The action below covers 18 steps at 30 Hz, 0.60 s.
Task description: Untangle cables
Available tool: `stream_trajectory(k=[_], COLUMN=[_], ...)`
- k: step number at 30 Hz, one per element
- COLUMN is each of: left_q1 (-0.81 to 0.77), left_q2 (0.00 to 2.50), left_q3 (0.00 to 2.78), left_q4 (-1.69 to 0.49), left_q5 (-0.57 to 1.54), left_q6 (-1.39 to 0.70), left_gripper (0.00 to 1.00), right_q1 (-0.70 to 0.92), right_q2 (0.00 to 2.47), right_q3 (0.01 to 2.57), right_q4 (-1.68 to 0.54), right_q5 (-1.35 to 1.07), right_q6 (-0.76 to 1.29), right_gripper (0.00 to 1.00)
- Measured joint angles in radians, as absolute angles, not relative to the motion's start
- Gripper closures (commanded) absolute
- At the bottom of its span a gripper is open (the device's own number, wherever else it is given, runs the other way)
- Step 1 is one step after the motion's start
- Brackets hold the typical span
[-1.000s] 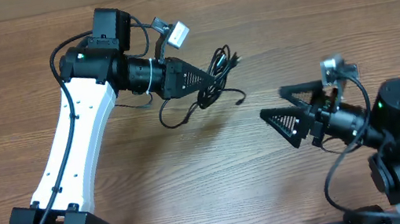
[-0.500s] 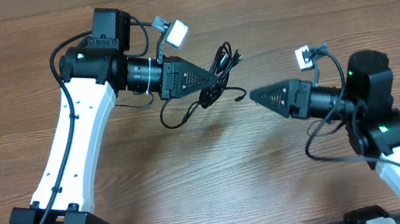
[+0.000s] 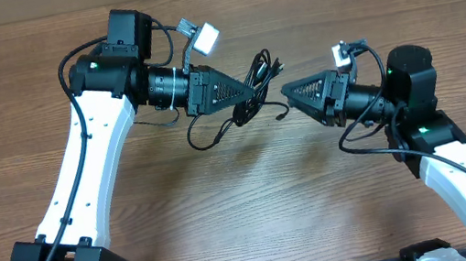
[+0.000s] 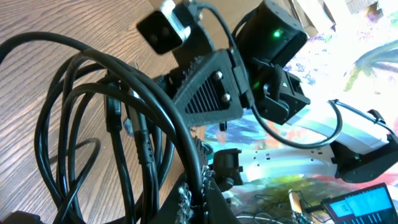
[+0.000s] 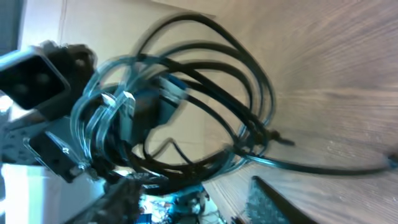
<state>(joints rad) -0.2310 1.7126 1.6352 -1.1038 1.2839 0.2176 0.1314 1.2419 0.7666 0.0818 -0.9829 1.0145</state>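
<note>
Black cables (image 3: pixel 259 73) bunched, clamped in left hand (image 3: pixel 244 92); right hand (image 3: pixel 287 93) half open, empty, just beside.

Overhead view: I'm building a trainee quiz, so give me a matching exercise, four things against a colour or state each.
1 left gripper
2 right gripper
3 cables
4 table

A brown wood grain
B black loops
C shut on the cables
D near the cables, holding nothing

Pairs: 1-C, 2-D, 3-B, 4-A.
</note>
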Motion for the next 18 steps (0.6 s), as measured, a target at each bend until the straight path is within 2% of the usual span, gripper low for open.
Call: stream_trajectory(k=[2,5,6,10,18], left_q1=[-0.231,-0.231,-0.231,-0.231,-0.231], left_q2=[1.713,1.713,1.713,1.713,1.713], left_q3=[1.635,1.635,1.635,1.635,1.635], left_q4=[-1.104,-1.104,-1.104,-1.104,-1.110], left_q5=[1.283,1.284,1.283,1.282,1.279], left_q6=[0.218,0.218,0.218,0.218,0.218], left_gripper=[0.96,0.96,0.96,0.96,0.96], right_q1=[0.132,0.133,0.133,0.149,0.213], right_q2=[1.243,1.243,1.243,1.243,1.243], right_q3=[0.767,0.768,0.768,0.768,0.768], right_q4=[0.130,0.172,0.172,0.173,0.191], right_q5=[-0.983,-0.981,-0.981,-0.979,-0.911], right_q6=[1.050,1.100,1.108,1.135,1.153], right_gripper=[0.65,0.65,0.65,0.52,0.52])
